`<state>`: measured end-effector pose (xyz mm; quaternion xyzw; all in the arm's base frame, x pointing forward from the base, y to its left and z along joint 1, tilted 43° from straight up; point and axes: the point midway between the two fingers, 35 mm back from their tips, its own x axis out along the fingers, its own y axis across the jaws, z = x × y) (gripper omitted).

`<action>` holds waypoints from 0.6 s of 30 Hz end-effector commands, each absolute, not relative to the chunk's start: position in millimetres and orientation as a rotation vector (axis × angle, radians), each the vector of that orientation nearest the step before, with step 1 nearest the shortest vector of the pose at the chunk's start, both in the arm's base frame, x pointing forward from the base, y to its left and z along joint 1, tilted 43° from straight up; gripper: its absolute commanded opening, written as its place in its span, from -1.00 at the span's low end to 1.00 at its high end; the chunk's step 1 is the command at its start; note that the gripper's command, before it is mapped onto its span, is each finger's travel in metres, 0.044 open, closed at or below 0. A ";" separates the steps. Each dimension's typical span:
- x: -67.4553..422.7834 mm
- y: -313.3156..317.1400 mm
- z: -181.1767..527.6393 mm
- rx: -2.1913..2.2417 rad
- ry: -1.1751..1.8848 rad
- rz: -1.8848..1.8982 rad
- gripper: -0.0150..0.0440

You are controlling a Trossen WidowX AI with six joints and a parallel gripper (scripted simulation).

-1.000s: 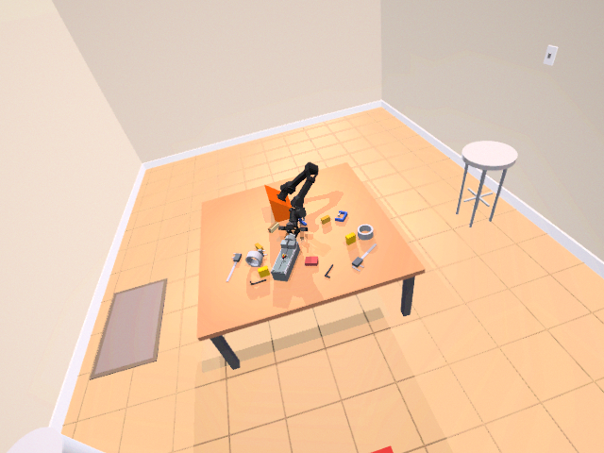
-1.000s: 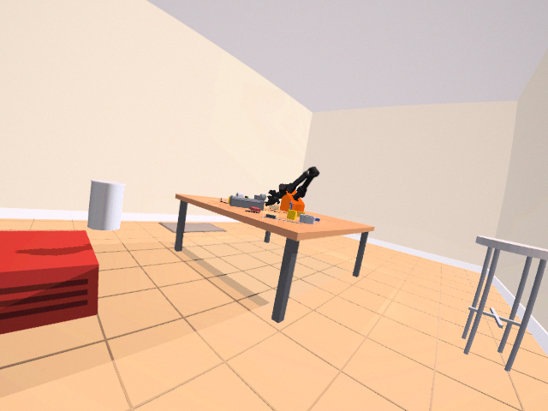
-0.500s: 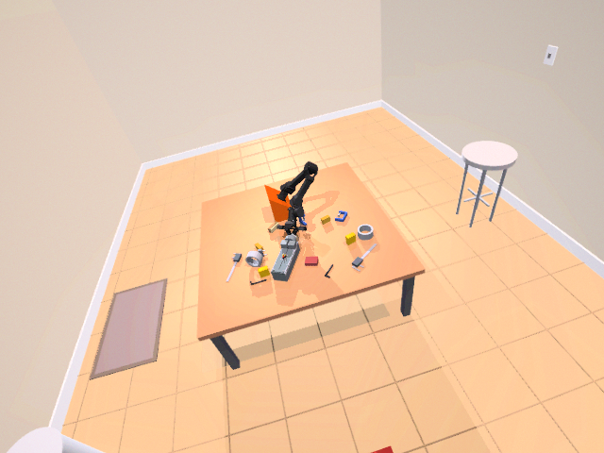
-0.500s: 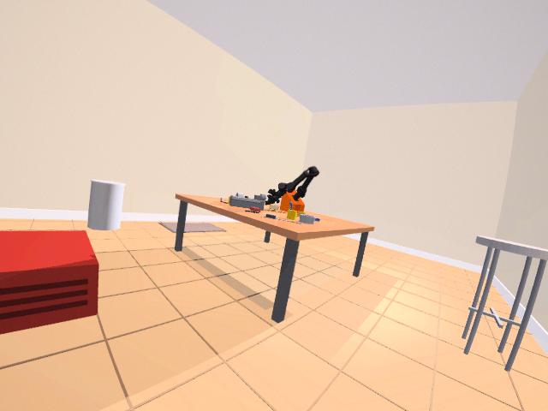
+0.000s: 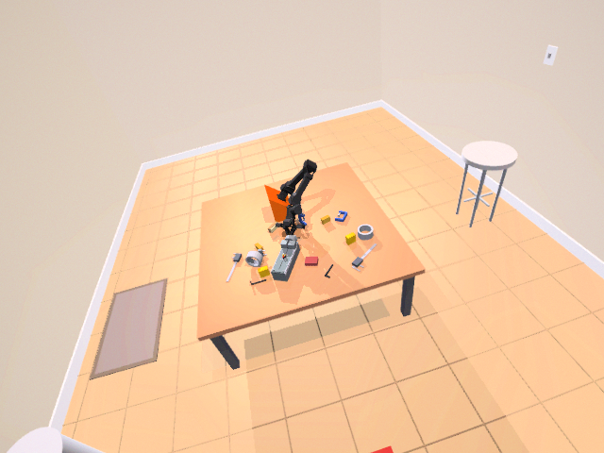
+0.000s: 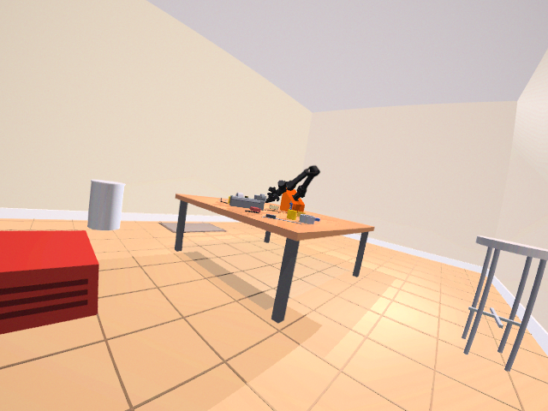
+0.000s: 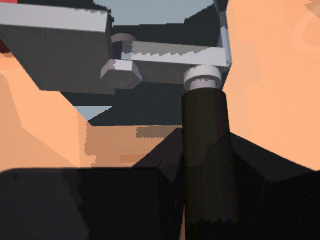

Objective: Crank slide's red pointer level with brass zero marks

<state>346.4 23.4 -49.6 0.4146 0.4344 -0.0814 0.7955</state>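
Note:
The grey machine (image 5: 282,269) (image 6: 246,202) stands on the table (image 5: 228,311). My gripper (image 5: 291,234) (image 6: 268,201) (image 7: 197,137) is at its end nearest the arm's base, shut on the dark crank handle (image 7: 204,130). In the wrist view, the handle runs down between the fingers from a pale collar on the light grey crank arm (image 7: 175,54). The crank arm reaches left to a hex-headed hub (image 7: 121,72). A tiny red-orange spot, likely the pointer (image 5: 284,256), shows on the slide. The brass marks cannot be made out, so the pointer's level against them cannot be told.
A red block (image 5: 310,260) (image 6: 254,209) lies beside the machine. A grey ring (image 5: 253,258) and yellow block (image 5: 263,271) are on its other side. Another ring (image 5: 365,231), a yellow block (image 5: 350,238) and a blue clamp-like piece (image 5: 341,215) lie farther right. An orange wedge (image 5: 276,207) stands by the arm.

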 end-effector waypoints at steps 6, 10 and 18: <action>346.6 12.1 -36.8 0.892 0.927 -0.184 -0.49; 348.1 10.4 -31.3 0.892 0.927 -0.184 -0.49; 351.5 9.6 -21.6 0.891 0.927 -0.184 -0.49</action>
